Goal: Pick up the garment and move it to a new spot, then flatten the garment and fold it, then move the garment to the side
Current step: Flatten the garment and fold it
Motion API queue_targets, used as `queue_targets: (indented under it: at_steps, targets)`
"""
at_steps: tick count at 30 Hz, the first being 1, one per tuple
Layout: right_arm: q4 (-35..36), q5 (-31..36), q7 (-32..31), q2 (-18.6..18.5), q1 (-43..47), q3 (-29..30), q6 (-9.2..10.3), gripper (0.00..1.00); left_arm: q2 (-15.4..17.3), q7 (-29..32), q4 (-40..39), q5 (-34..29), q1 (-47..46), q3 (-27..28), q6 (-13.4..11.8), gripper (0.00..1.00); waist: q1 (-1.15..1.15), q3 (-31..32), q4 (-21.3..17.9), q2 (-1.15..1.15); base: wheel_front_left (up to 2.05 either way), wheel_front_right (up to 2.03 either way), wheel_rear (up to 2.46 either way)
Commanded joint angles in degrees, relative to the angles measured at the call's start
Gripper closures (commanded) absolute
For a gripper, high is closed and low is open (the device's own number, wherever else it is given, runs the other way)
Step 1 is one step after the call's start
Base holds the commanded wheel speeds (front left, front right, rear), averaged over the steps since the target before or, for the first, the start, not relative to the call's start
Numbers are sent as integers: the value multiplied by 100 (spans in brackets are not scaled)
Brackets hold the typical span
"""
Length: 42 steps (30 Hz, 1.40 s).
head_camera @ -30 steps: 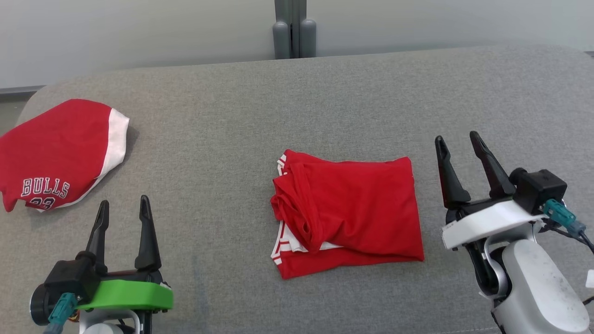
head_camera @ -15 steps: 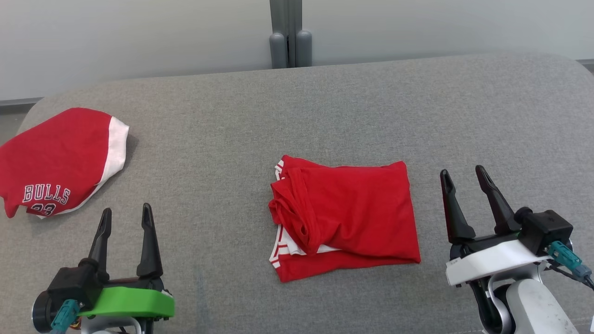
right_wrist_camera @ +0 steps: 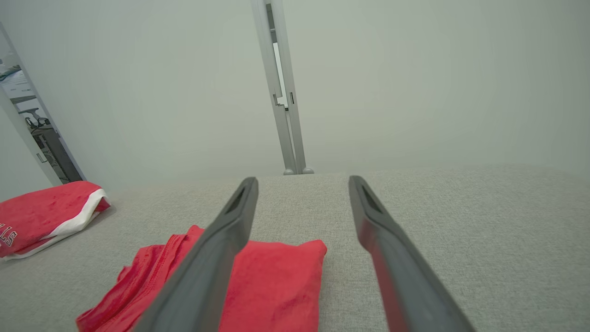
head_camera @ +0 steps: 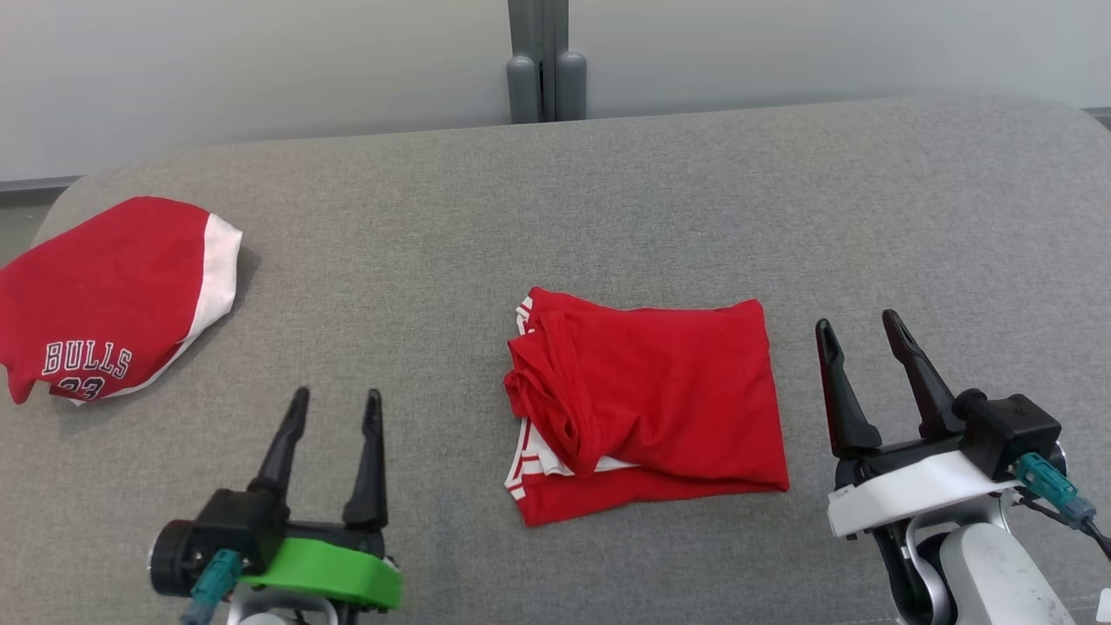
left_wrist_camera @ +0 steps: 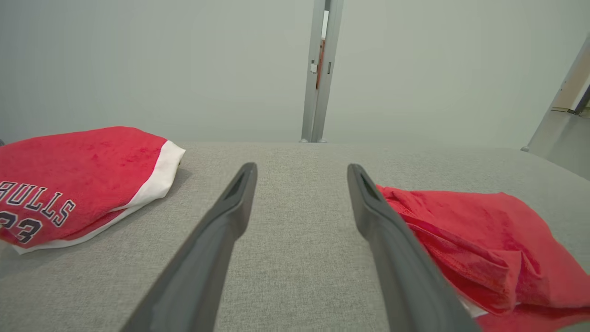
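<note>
A red garment (head_camera: 647, 399) with white trim lies folded in the middle of the grey padded surface (head_camera: 555, 208). It also lies to the right of my fingers in the left wrist view (left_wrist_camera: 479, 244) and at the lower left in the right wrist view (right_wrist_camera: 267, 286). My left gripper (head_camera: 337, 399) stands open at the lower left, apart from the garment, with nothing between its fingers. On the garment's right, my right gripper (head_camera: 859, 325) is open and empty as well.
A second red garment (head_camera: 104, 299) with a white band and "BULLS 23" lettering lies at the far left edge. A grey post (head_camera: 545, 61) stands against the pale wall behind the surface. Bare grey surface stretches between the two garments.
My left gripper has moved right, toward the folded garment, and tilted. The right gripper has dropped lower in the view. The camera has shifted a little. Neither garment moved.
</note>
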<state>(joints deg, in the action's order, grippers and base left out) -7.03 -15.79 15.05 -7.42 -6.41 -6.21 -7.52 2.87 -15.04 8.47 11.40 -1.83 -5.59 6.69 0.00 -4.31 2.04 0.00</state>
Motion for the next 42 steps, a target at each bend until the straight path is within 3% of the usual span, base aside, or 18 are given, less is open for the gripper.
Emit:
queue_targets:
  at_steps: [1, 14, 25, 26, 27, 28, 36, 42]
  targets:
    - [21, 64, 16, 11, -13, -13, 8, 0, 6, -17, 45, -21, -111, -131, 37, 0, 0, -26, -24, 0, 0, 0, 0]
    - [24, 173, 17, 65, -135, -151, 8, 0, 10, -18, 992, -20, -699, -1977, 89, 0, 0, -327, -437, 0, 0, 0, 0]
    - [94, 202, 17, 111, -202, -50, 8, 0, 15, -17, 1976, 315, -1116, -2407, 87, 0, 0, -548, -744, 0, 0, 0, 0]
    - [92, 203, 17, 115, -199, -40, 8, 0, 15, -17, 2037, 345, -1150, -2436, 87, 59, 0, -549, -753, 0, 0, 0, 0]
    - [91, 208, 17, 120, -196, -31, 8, 0, 15, -18, 2086, 375, -1193, -2460, 87, 94, 0, -546, -758, 0, 0, 0, 0]
    - [94, 213, 17, 124, -192, -24, 8, 0, 15, -18, 2104, 399, -1221, -2475, 87, 100, 0, -543, -760, 0, 0, 0, 0]
    - [68, 241, 17, 147, -101, 39, 8, 0, 37, -18, 1820, 381, -1242, -2287, 88, 100, 0, -452, -643, 0, 0, 0, 0]
    - [-3, 228, 17, 137, -73, 58, 8, 0, 170, -17, 1691, 534, -955, -2468, 88, 100, 0, -389, -589, 0, 0, 0, 0]
